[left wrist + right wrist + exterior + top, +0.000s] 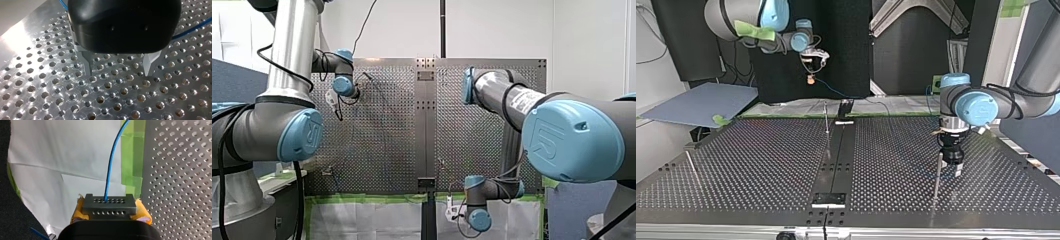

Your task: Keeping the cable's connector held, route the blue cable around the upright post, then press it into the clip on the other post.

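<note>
Blue cable (111, 162) rises from the grey connector (109, 206). Our right gripper (110, 213) clamps the connector between its yellow pads. It hangs off the table (761, 165), beyond the far edge as the top view shows it, over white paper (62, 152) and green tape (131, 152). From there the cable drops to the plate and runs across it behind our left gripper (119, 68).

Left gripper: metal fingers (150, 63) stand apart, nothing between them, tips close over the holes. It sits just beside a thin upright post (937, 175) toward the near edge. A second post (826, 117) stands by the middle of the far edge, and a third (691, 167) near the top view's left edge. We cannot tell which one carries the clip.

Risks, as we judge them:
- The open fingers could knock the post beside them on any sideways move.
- The thin cable could slip between the fingers if the pinch is off-centre.
- A hard pull on the cable could drag on the far edge and twist the connector in its pads.

Room: wide bare plate lies between the posts on either side of the centre rail (832, 165). The tight spots are at the post and the far edge.
</note>
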